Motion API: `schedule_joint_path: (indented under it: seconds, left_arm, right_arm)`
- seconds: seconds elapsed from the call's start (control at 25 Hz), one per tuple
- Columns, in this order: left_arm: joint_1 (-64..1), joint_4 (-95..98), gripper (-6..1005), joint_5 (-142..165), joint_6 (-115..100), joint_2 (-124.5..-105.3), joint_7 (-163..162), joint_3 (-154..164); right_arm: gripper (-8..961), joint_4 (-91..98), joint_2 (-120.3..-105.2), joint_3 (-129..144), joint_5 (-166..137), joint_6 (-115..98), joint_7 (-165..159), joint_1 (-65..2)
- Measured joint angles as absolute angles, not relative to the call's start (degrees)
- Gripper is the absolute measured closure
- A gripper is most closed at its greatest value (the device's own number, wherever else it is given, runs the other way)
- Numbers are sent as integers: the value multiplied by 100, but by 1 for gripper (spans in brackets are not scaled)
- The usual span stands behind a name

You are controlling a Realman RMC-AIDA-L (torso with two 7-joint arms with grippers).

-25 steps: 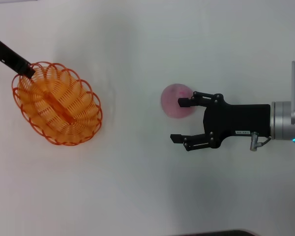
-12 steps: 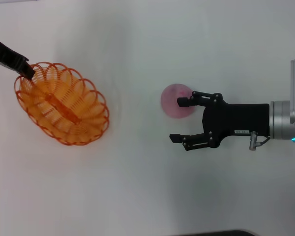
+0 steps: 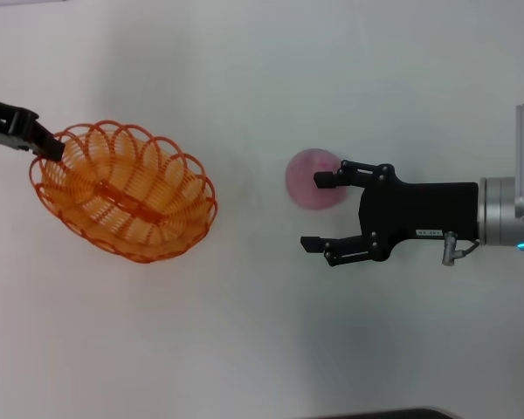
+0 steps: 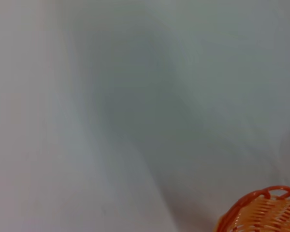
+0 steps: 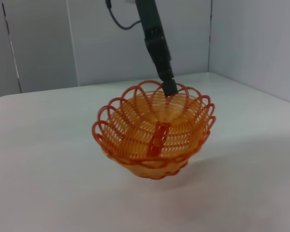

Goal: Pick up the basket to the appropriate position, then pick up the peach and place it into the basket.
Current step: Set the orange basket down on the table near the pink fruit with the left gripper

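Observation:
The orange wire basket (image 3: 122,205) sits at the left in the head view, with my left gripper (image 3: 44,145) shut on its far-left rim. From the right wrist view the basket (image 5: 154,130) shows tilted, held at its back rim by the left gripper (image 5: 169,88). A piece of the basket's rim (image 4: 261,212) shows in the left wrist view. The pink peach (image 3: 307,179) lies on the white table right of centre. My right gripper (image 3: 313,214) is open beside it, its far fingertip overlapping the peach's right side and the peach outside the gap.
The white table (image 3: 244,332) stretches between basket and peach with nothing on it. Grey wall panels (image 5: 63,38) stand behind the table in the right wrist view. A dark edge (image 3: 384,414) shows at the bottom of the head view.
The left gripper has carried the basket to the right, toward the peach, and the basket has turned its long side more level. The right gripper and the peach have stayed put.

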State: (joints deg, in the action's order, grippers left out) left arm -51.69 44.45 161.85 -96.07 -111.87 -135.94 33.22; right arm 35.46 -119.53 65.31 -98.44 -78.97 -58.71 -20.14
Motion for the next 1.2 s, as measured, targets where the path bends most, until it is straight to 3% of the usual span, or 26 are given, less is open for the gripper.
schedule_joint_path:
  seconds: [0.32, 0.84, 1.04, 1.2]
  left_arm:
    - [-4652, 4572, 937, 15691, -9634, -11335, -13825, 2940]
    - [-3422, 5751, 939, 15142, -9395, -12199, -14090, 2871]
    - [-3117, 6084, 939, 14999, -9279, -12398, -14176, 2868]
    - [-2886, 6089, 938, 14682, -9070, -12426, -14224, 2933]
  right_arm:
    - [8, 3549, -11953, 6526, -9731, -7911, -5871, -2006]
    - [7, 3504, -11953, 6380, -9676, -7919, -5871, -1998]
    - [8, 3500, -11953, 6366, -9676, -7919, -5871, -1998]
    - [8, 3496, -11953, 6363, -9676, -7893, -5871, -1988]
